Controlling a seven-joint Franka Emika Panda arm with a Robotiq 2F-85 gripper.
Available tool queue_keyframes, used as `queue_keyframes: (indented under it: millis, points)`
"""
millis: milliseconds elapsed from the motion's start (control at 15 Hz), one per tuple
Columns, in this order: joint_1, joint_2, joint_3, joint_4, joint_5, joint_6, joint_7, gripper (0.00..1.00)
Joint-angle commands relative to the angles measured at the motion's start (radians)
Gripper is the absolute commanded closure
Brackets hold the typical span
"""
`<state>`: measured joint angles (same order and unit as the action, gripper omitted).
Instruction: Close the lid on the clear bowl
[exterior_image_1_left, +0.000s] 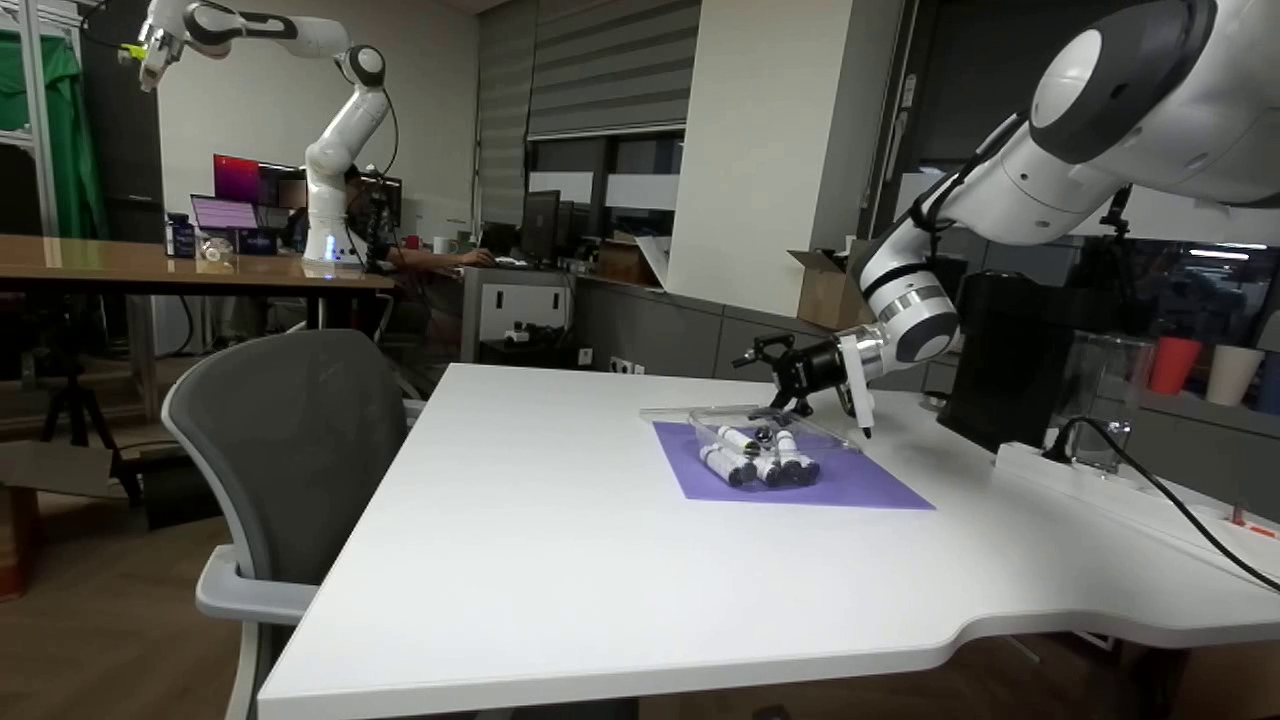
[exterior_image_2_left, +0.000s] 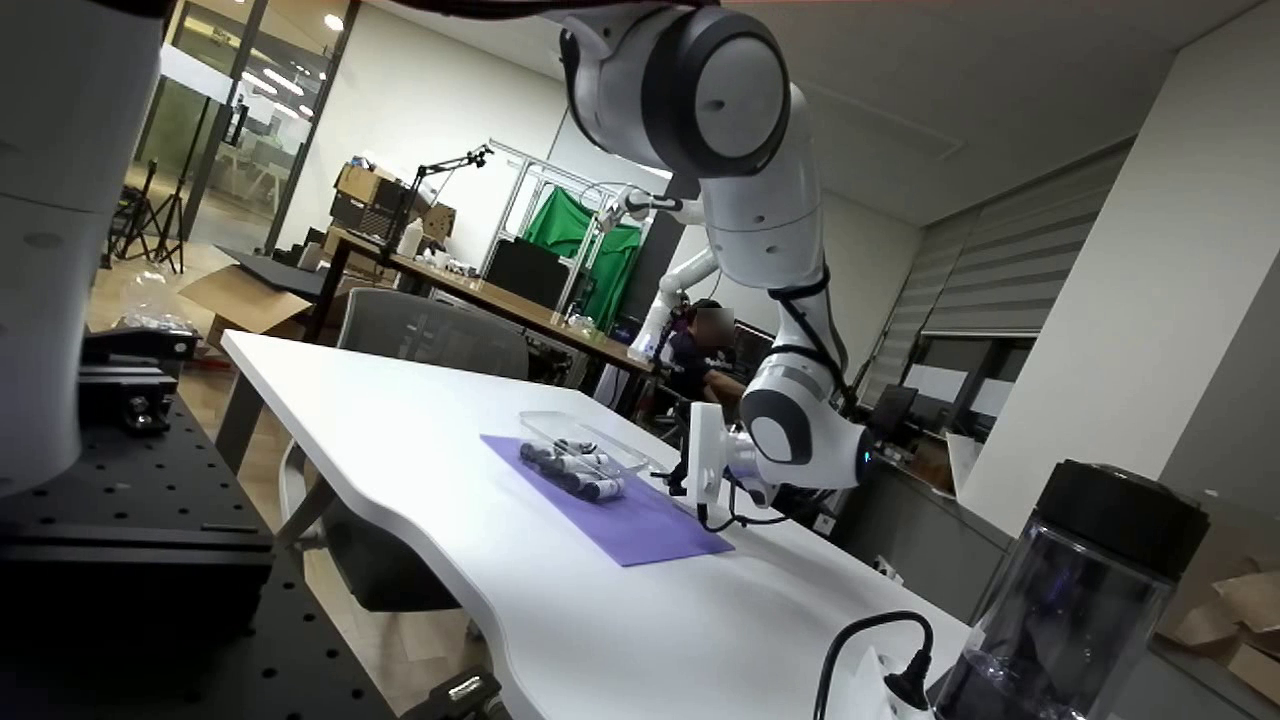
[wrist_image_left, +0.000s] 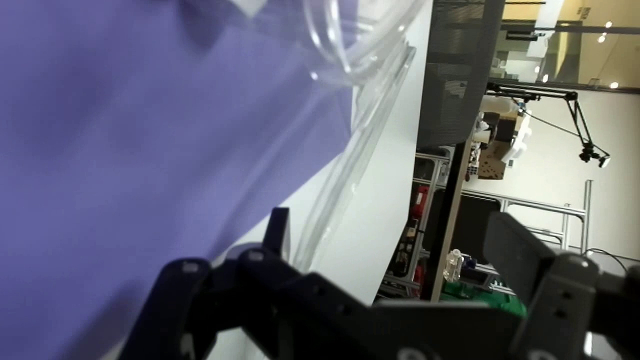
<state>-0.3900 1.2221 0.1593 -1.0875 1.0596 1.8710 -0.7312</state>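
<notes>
The clear bowl sits on the purple mat and holds several white cylinders with dark ends. The lid looks like a thin transparent sheet, off the bowl's top and spread out at its far side. It also shows in an exterior view; whether it joins the bowl is hard to tell. In the wrist view the bowl's rounded wall is at the top, and the lid's long edge runs down towards one finger. My gripper is open and empty, low behind the bowl; contact with the lid is unclear.
The purple mat lies flat on the white table. A power strip with a black cable, a clear container and a black box stand on the arm's side. A grey chair stands at the table's edge.
</notes>
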Motion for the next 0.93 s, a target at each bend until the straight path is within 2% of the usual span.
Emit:
queue_keyframes:
  millis: [0,200,533,867]
  points:
    - [0.018,0.045,0.013,0.11,0.036,-0.045,0.053,0.0]
    - [0.015,0.065,0.022,0.156,0.062,-0.139,0.095,0.0]
    - [0.001,0.106,0.037,0.243,0.094,-0.401,0.164,0.0]
    - [0.011,0.115,0.017,0.349,0.098,-0.573,0.213,0.0]
